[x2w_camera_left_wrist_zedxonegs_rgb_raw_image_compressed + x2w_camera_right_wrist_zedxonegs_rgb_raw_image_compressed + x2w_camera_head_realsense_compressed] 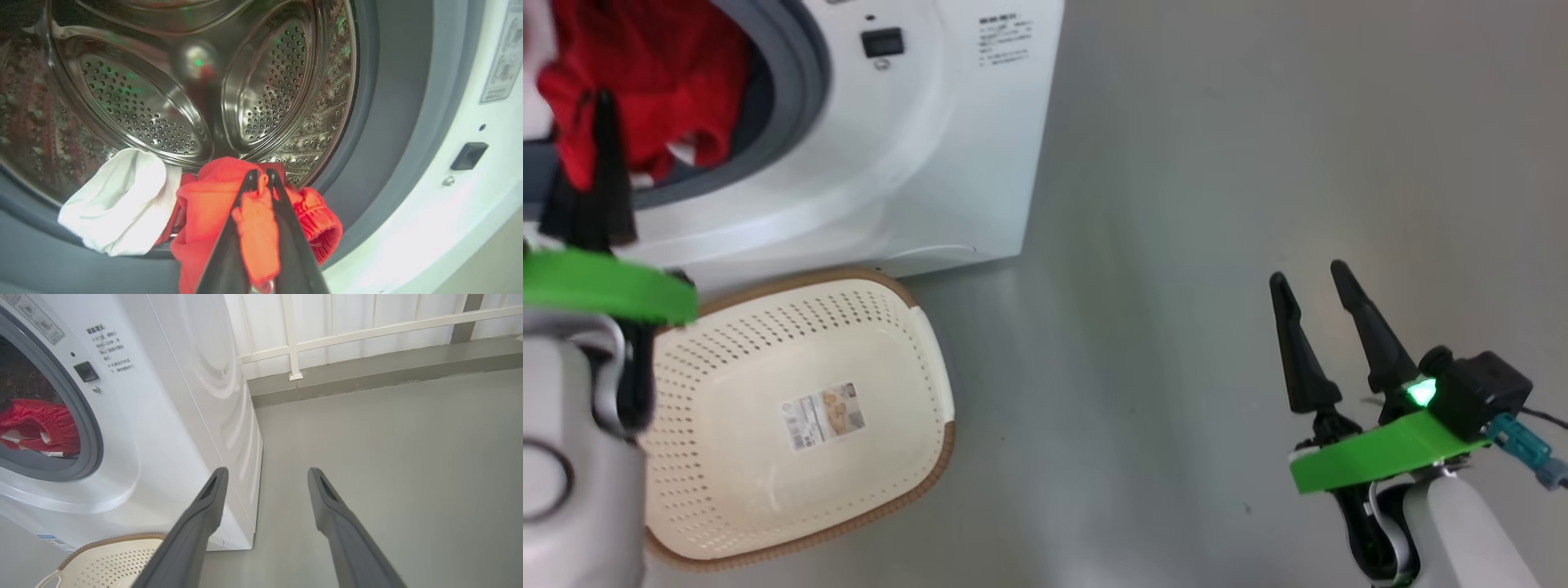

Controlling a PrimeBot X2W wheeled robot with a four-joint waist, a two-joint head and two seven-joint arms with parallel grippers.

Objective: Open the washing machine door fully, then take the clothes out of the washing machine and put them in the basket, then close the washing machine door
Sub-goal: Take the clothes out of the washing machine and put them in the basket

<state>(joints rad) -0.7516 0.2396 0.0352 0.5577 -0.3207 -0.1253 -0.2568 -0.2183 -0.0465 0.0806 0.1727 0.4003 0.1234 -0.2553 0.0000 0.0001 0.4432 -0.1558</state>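
The white washing machine (915,147) stands with its drum mouth uncovered; its door is out of view. The red and white clothes (204,204) hang over the grey rubber ring (392,122) at the drum's lower lip. My left gripper (261,175) is shut on a fold of the red fabric; in the head view it (600,102) sits at the drum mouth over the clothes (645,73). The cream basket (931,457) lies on the floor in front of the machine, holding no laundry. My right gripper (1307,282) hangs open over bare floor, well right of the machine.
Grey floor (1217,204) spreads to the right of the machine. In the right wrist view a white railing (367,330) and a low kerb (367,375) run behind the machine (184,396). The basket (114,559) shows at that view's bottom left.
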